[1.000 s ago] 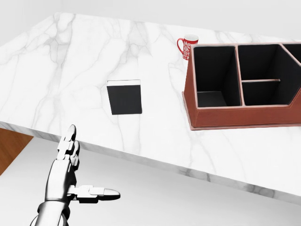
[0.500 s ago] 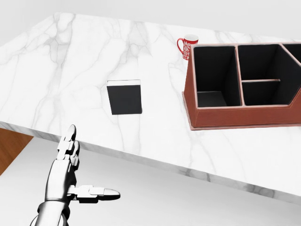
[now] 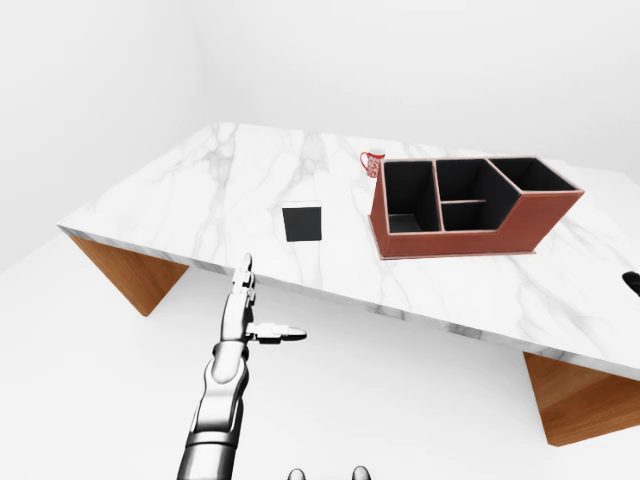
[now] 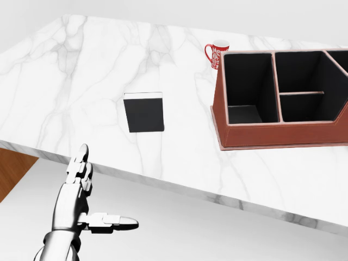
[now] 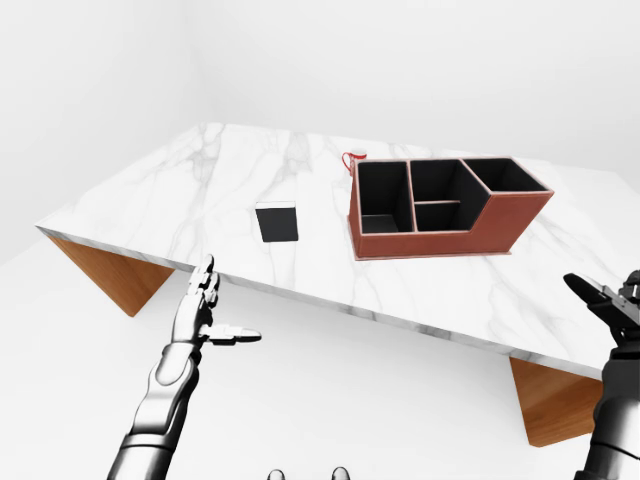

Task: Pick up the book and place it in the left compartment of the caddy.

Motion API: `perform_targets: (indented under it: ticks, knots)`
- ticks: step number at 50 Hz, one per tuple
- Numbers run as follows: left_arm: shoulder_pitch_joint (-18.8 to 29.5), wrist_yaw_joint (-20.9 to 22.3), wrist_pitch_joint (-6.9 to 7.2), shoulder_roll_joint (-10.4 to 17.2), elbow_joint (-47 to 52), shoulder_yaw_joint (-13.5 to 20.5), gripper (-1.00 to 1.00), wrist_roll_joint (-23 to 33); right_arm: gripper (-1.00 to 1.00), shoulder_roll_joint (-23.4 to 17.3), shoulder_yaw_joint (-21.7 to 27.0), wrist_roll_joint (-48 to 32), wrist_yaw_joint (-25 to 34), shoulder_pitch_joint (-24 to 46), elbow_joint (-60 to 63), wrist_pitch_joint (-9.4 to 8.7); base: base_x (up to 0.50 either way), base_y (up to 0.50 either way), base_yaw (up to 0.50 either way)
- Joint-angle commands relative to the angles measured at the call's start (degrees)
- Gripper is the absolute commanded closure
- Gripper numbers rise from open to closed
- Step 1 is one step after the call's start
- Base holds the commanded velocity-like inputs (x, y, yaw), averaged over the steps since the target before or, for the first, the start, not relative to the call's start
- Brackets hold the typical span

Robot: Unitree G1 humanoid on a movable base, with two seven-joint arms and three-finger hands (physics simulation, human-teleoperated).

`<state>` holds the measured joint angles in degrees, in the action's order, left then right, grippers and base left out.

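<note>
1. Nothing has moved to speak of since the earlier head-view frames: the left hand (image 4: pixel 81 204) hangs in the same spot at the lower left, below the table's near edge, and the view itself has not shifted. By my reading the reach for the book has not begun.
2. That hand is spread, fingers pointing up and thumb out to the right, holding nothing.
3. In the right-eye view the right hand (image 5: pixel 612 300) shows at the far right edge, fingers apart and empty, beside the table's lower right edge.
4. In the head view the black book (image 4: pixel 144 112) stands upright on the marble table (image 4: pixel 81 81), left of centre, well apart from the left hand and clear of every edge.
5. Right of it stands the red-brown caddy (image 4: pixel 272 136); its left compartment (image 4: pixel 246 87) looks empty and is the nearest to the book.
6. A red mug (image 4: pixel 217 54) sits just beside the caddy's upper left corner, out of the straight path.
7. Bare marble lies between book and caddy, so a lift and sideways carry should have room; the compartment's tall walls call for clearance.
</note>
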<state>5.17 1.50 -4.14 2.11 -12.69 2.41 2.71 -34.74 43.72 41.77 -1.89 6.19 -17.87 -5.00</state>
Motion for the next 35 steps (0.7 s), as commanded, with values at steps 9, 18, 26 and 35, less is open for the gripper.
perform_targets:
  ticks: [9,18,26,35]
  knots:
    - [2.97,0.24,-0.86,0.97,-8.37,0.9,-1.0,-0.33,-1.0,0.41,0.1,-0.41,0.91,-0.18,0.63,0.0,0.0,0.0,0.0]
    - [2.31,0.05,-0.86,0.73,-6.79,0.52,-1.0,-0.03,-1.0,0.41,0.08,-0.67,0.84,-0.02,0.5,0.0,0.0,0.0,0.0]
    - [2.28,0.05,-0.86,0.7,-6.85,0.53,-1.0,0.03,-1.0,0.48,0.05,-0.69,1.0,-0.11,0.29,0.0,0.0,0.0,0.0]
    - [1.93,0.03,-0.86,0.58,-6.03,0.4,-1.0,0.14,-1.0,0.55,-0.14,-0.9,0.93,-0.02,0.28,0.0,0.03,-0.09,0.0]
